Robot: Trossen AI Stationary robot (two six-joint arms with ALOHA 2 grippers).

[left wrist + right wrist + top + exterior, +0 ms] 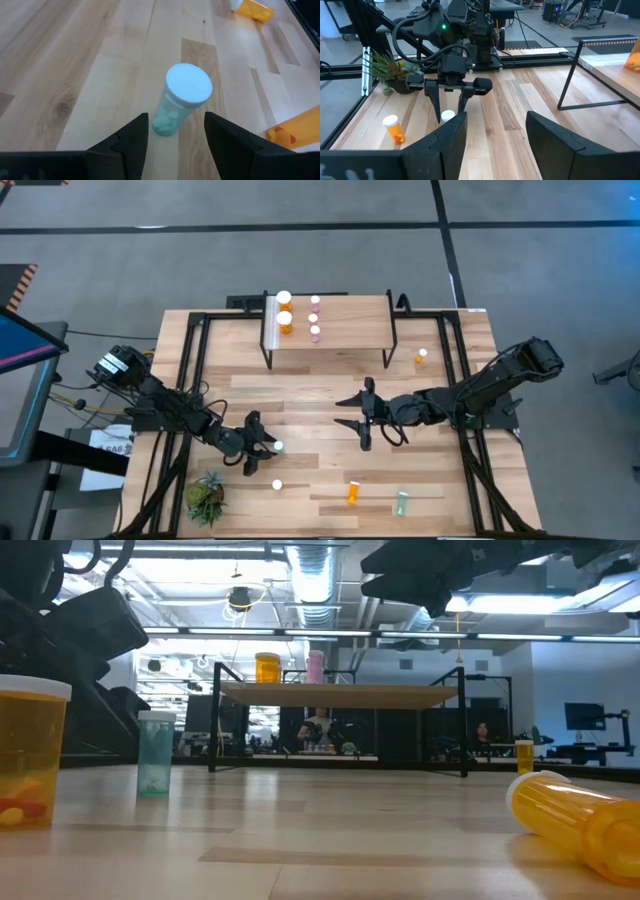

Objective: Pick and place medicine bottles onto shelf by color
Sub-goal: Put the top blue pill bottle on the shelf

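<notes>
A pale green medicine bottle [182,97] with a white cap stands upright on the table, near the left. My left gripper [255,445] is open over it, its fingers pointing down on either side of the cap without touching; the right wrist view shows the left gripper [449,107] and the cap [447,116] as well. My right gripper [362,415] is open and empty at mid-table, in front of the shelf [350,345]. On the shelf stand two orange bottles [285,312] at its left end and three pink ones [315,317] beside them.
An orange bottle [277,484] stands near the front. Another orange one [353,494] and a green one [402,502] lie near the front edge. A small orange bottle [421,358] stands right of the shelf. A potted plant [207,495] sits at the front left corner.
</notes>
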